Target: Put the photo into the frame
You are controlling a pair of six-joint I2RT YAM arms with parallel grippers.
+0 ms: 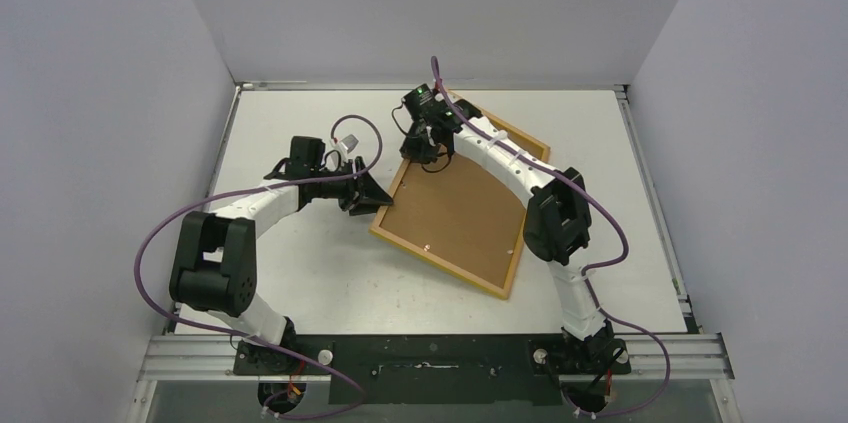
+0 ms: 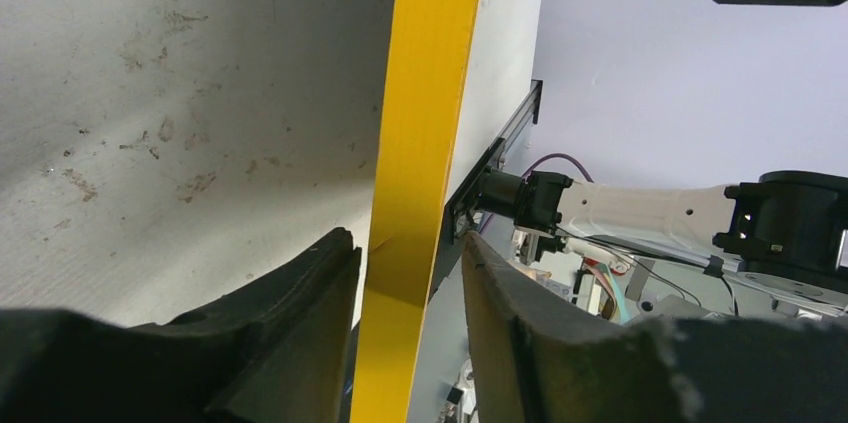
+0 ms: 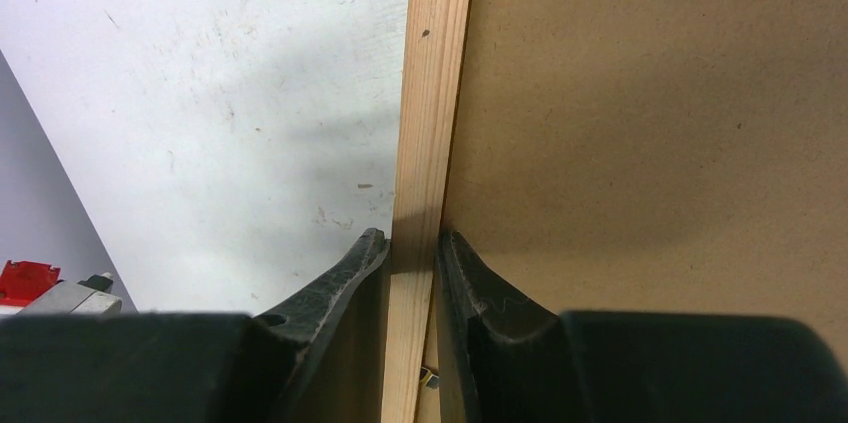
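Observation:
The frame [image 1: 440, 265] is held skewed, back side up, its left side raised off the table, with the plain brown backing board [image 1: 460, 213] set in it. The photo is hidden. My left gripper [image 1: 368, 198] straddles the frame's left corner. In the left wrist view the yellow edge [image 2: 420, 143] runs between the fingers of that gripper [image 2: 405, 243], with a gap on the right side. My right gripper [image 1: 425, 151] is at the far-left rail. In the right wrist view it [image 3: 412, 238] pinches the light-wood rail [image 3: 430, 93] beside the board [image 3: 650, 143].
The white table [image 1: 300, 273] is walled on three sides. An aluminium rail [image 1: 440, 353] with both arm bases runs along the near edge. Purple cables [image 1: 150, 243] loop off both arms. The right arm's links [image 1: 555, 213] cross over the frame's right side.

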